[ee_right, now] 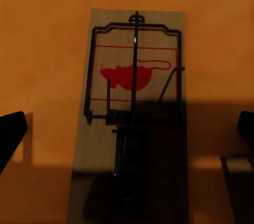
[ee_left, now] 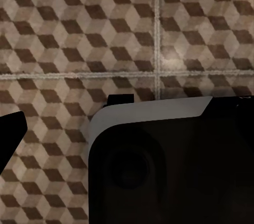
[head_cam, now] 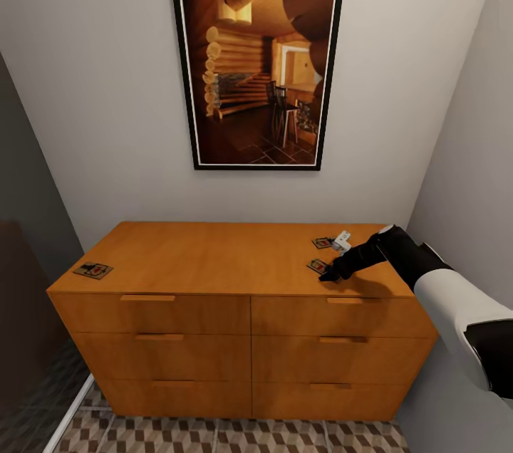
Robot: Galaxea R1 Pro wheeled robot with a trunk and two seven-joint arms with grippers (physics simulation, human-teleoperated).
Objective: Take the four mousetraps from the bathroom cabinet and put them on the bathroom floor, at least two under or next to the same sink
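Your right gripper (head_cam: 330, 275) hangs spread over a trap (ee_right: 132, 118) near the cabinet (head_cam: 214, 261) top's right end, fingers (ee_right: 10, 134) wide to either side. Judge it light, stiff and thin (lying flat, little edge to catch), so pinch the board's long sides, clear of the wire. A second trap (head_cam: 323, 243) lies just behind, another (head_cam: 93, 270) far left; the fourth isn't visible. Whether the left gripper is spread or pressed together, you can't tell.

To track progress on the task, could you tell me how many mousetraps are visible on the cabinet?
3: one at the cabinet's left front corner, two near its right end. A fourth may be hidden.
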